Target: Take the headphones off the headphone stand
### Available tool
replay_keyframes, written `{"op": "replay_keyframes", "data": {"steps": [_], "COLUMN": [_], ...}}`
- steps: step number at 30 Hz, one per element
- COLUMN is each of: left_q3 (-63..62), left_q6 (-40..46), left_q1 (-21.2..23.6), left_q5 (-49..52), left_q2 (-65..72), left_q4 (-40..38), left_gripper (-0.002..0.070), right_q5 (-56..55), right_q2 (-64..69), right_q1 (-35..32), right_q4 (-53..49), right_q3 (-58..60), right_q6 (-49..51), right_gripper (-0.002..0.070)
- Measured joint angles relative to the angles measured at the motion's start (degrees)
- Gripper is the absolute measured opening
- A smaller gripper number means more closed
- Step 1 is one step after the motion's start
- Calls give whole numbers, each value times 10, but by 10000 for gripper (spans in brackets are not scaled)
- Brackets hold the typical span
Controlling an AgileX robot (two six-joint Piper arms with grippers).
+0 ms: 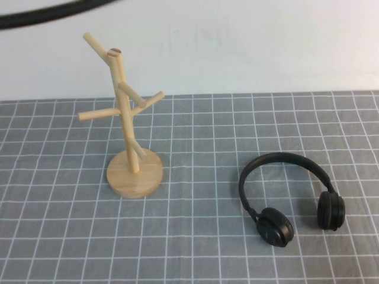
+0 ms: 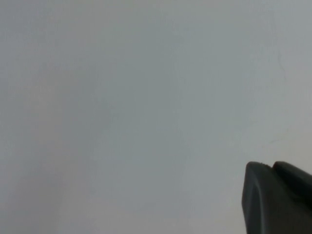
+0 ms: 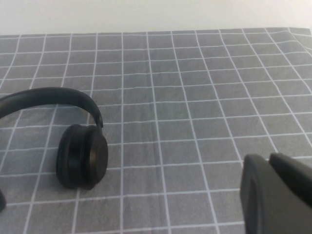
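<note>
The black headphones [image 1: 284, 158] lie flat on the grey checked cloth at the right, off the stand, ear cups toward the front. The light wooden headphone stand [image 1: 125, 127] stands upright at the left on its round base [image 1: 135, 174], with nothing on its pegs. Neither gripper shows in the high view. My right gripper [image 3: 268, 158] is shut and empty, hovering to the right of the headphones' ear cup [image 3: 83, 156] and apart from it. My left gripper [image 2: 270, 165] is shut and empty, facing a blank white wall.
The grey checked cloth [image 1: 195, 236] covers the table up to the white back wall [image 1: 249, 47]. A black cable [image 1: 35, 18] crosses the top left corner of the high view.
</note>
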Motion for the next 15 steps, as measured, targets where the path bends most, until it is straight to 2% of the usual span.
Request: {"op": "replay_keyframes", "data": {"steps": [3,7,11,15], "left_q3": [78,207,382,583], "left_q6": [-14,-85,-156,-229], "left_q1": [0,0,0,0], "left_q5": [0,0,0,-9], "left_q2": [-62,-154,-262,-384], "left_q4": [9,53,100,104], "left_gripper": [-1,-2,-2,-1], "right_q5": [0,0,0,0], "right_q2": [0,0,0,0], "right_q1": [0,0,0,0], "right_q4": [0,0,0,0], "right_q3": [0,0,0,0], "right_q6": [0,0,0,0], "right_gripper": [-8,-8,-8,-8]}}
